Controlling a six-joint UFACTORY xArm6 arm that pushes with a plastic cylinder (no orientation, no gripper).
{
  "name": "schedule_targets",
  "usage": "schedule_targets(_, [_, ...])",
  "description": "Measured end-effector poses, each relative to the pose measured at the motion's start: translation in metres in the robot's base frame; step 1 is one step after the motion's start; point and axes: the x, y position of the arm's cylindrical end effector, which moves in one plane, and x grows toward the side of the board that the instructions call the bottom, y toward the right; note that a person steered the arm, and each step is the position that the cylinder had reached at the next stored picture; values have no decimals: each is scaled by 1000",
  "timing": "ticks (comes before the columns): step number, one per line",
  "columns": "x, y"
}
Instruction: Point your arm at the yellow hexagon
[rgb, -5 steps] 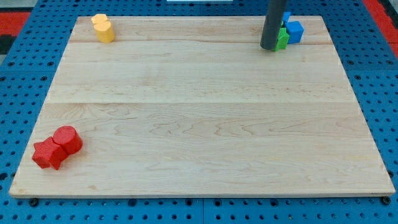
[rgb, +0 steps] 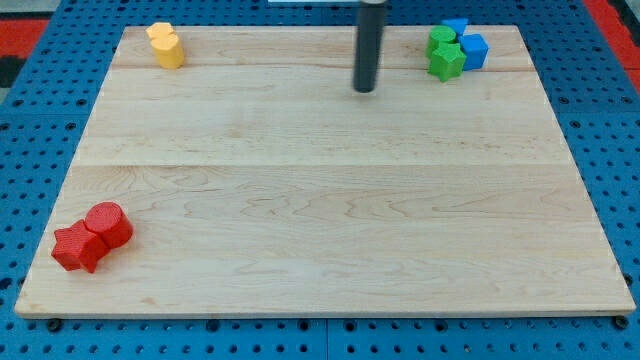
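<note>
Two yellow blocks touch at the board's top left: a yellow hexagon (rgb: 159, 35) behind and a rounder yellow block (rgb: 170, 52) in front of it. My tip (rgb: 364, 89) rests on the board near the top middle, far to the right of the yellow blocks and left of the green ones. The dark rod rises out of the view's top.
Two green blocks (rgb: 444, 52) and two blue blocks (rgb: 471, 46) cluster at the top right. A red cylinder (rgb: 108, 223) and a red star-like block (rgb: 76, 248) sit at the bottom left. The wooden board (rgb: 320, 220) lies on a blue pegboard.
My tip has slid left from beside the green blocks toward the top middle of the board. The blocks have not moved.
</note>
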Motion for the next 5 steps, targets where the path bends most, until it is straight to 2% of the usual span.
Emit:
schedule_targets(3, [1,-265])
schedule_targets(4, [1,-329])
schedule_targets(5, [-2,-331])
